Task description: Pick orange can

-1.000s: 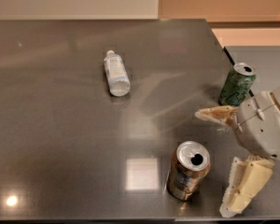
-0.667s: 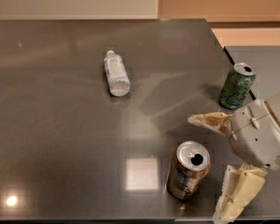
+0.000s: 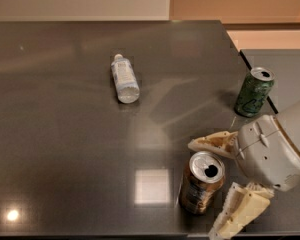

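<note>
One claw (image 3: pixel 201 189) — flanking orange can (image 3: pixel 199 196), arm (image 3: pixel 290 139) cropped

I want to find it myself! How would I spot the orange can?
Look at the dark table, near its front edge on the right. There the orange can stands upright between the fingers of the open gripper. It is shiny copper with a silver top, unlike the green can farther back.

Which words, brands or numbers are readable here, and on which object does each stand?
No text is legible.
Label on the orange can: too blurred.
The green can: dark swirls only, no readable words.
Label on the bottle: too blurred.
The gripper, open at the orange can: no markings seen.
</note>
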### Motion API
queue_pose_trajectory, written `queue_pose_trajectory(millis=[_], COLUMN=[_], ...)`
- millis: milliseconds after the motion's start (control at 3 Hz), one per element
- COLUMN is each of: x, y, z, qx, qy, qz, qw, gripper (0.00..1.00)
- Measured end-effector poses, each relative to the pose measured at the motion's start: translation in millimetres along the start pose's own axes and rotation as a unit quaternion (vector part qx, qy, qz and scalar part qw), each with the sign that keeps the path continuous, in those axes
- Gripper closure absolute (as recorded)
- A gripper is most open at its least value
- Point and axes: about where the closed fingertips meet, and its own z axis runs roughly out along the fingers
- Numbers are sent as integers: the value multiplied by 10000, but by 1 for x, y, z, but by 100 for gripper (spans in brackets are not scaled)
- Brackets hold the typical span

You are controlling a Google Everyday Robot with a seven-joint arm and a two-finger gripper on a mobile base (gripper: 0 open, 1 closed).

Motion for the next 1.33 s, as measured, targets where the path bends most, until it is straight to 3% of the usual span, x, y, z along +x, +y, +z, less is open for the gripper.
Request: queue_pose_trajectory(millis=[1000, 1333], x=[-19, -35], y=[-14, -25], z=[-11, -29], qx=[58, 179], qy=[-255, -252], qz=[12, 41], qw=[9997, 9995], gripper=[87, 100])
